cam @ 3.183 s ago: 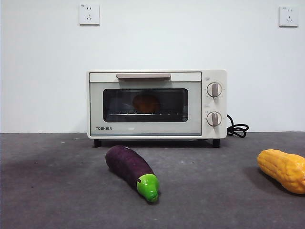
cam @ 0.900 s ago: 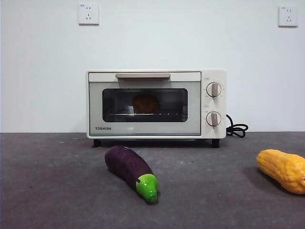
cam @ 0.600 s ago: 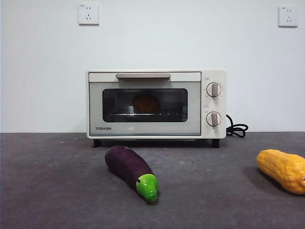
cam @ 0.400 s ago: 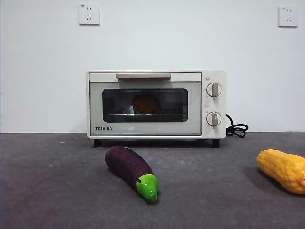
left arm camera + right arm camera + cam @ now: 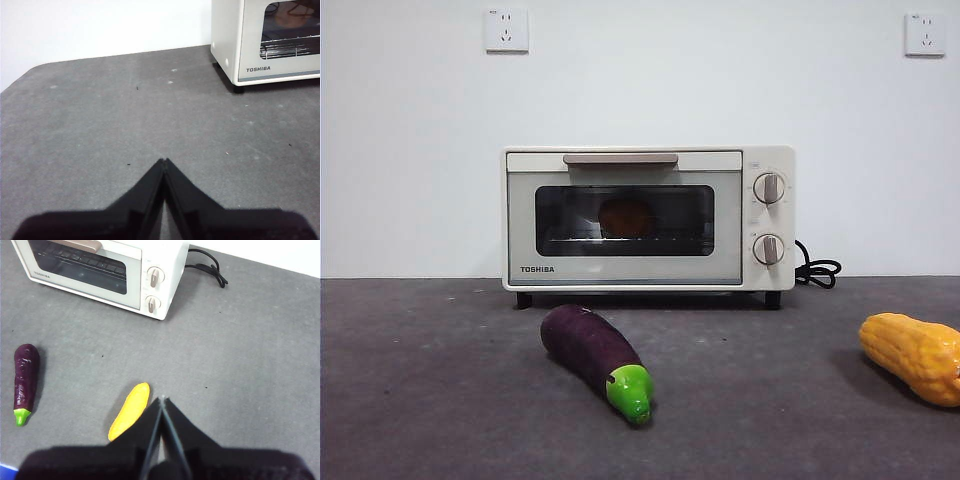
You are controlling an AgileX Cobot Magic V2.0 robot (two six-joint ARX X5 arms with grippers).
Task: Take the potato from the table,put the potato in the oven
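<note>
Nearest the front camera, a purple eggplant [image 5: 595, 358] lies with its green tip forward on the dark grey table [image 5: 440, 400], and a bumpy yellow vegetable [image 5: 912, 357] rests well apart from it at the frame's edge. Neither arm appears in this view. From the wrist cameras, the left gripper [image 5: 164, 162] hangs above bare table off to one side of the oven, its jaws pressed together on nothing. The right gripper [image 5: 162, 399] hovers high over the yellow vegetable, jaws likewise closed and empty.

Farther back, against the white wall, stands the cream oven [image 5: 650, 218], its door shut and its black cord [image 5: 817, 270] trailing beside it. Through the glass, the potato [image 5: 626, 216] shows as a brown-orange lump sitting on the wire rack.

Judged from this, the placement looks complete, with potato inside and door closed, so the step in hand is simply holding off. Doing it well means keeping both arms high and clear of the handle [image 5: 620, 158], and not dropping toward the two decoy vegetables on the table. Any further travel should lift away from the oven, not across its front.
</note>
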